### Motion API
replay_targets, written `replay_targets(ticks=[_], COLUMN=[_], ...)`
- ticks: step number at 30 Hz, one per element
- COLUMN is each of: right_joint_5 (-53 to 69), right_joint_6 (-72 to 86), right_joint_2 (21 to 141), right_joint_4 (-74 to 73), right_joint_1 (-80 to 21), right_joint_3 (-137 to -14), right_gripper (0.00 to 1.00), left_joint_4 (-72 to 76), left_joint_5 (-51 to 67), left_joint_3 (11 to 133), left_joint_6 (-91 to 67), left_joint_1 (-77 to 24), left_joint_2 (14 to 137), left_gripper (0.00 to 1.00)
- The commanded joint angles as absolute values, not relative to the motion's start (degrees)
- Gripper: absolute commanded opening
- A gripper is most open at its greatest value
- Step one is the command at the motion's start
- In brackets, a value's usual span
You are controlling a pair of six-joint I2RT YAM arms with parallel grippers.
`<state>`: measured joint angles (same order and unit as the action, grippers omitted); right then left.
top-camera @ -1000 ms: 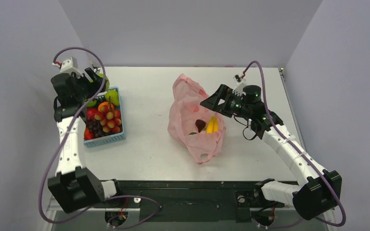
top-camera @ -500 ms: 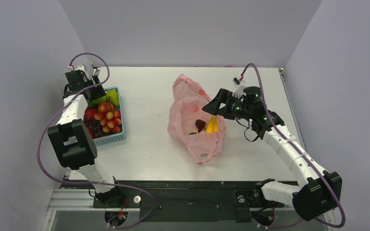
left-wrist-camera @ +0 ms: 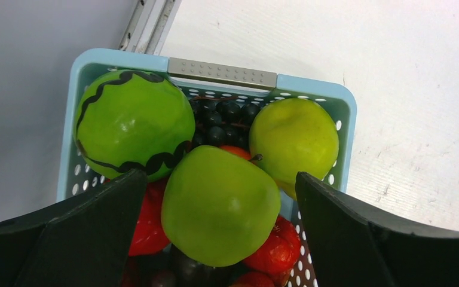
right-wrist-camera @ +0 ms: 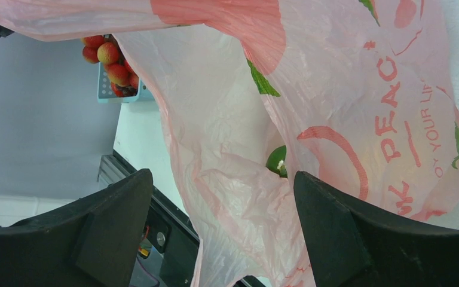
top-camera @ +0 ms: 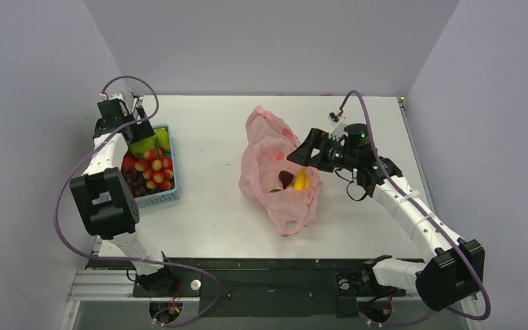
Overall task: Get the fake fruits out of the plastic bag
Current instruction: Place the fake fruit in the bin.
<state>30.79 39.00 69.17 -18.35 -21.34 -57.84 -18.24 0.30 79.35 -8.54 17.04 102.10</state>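
Note:
The pink plastic bag (top-camera: 268,137) lies mid-table with yellow bananas (top-camera: 302,180) and a dark red fruit (top-camera: 286,179) inside. My right gripper (top-camera: 304,152) is open and empty at the bag's right edge. In the right wrist view its jaws (right-wrist-camera: 222,176) stand wide around crinkled bag film (right-wrist-camera: 334,89), with a green piece (right-wrist-camera: 277,160) showing through. My left gripper (top-camera: 141,134) is open over the blue basket's far end. A plain green apple (left-wrist-camera: 221,203) rests on the fruit pile between the spread jaws (left-wrist-camera: 220,179), with gaps on both sides. The red-yellow cluster (top-camera: 155,168) lies in the basket.
The light-blue basket (left-wrist-camera: 221,72) at the table's left edge also holds a green ball with a dark zigzag stripe (left-wrist-camera: 131,131), a yellow-green apple (left-wrist-camera: 293,137), dark grapes and red fruits. Walls enclose the table on three sides.
My left arm has come down so its gripper sits over the basket's far end, and the green apple now lies in the basket. My right gripper has barely moved.

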Motion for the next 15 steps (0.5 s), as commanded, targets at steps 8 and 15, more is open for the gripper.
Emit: replay_targets(ticks=[8, 15], right_joint_5=[11.9, -7.9], right_joint_6=[29.4, 23.8], right_joint_2=[65.8, 64.5], right_joint_4=[-25.5, -27.5], right_joint_1=[-31.4, -45.2], right_joint_3=[-61.0, -60.9], right_gripper=[0.8, 0.5], left_joint_4=[-21.7, -18.3], left_joint_5=[0.7, 3.8], left_joint_3=[83.1, 70.3], left_joint_6=[-9.0, -14.3], left_joint_1=[13.0, -9.3], left_joint_2=[83.7, 68.4], left_gripper=[0.91, 0.91])
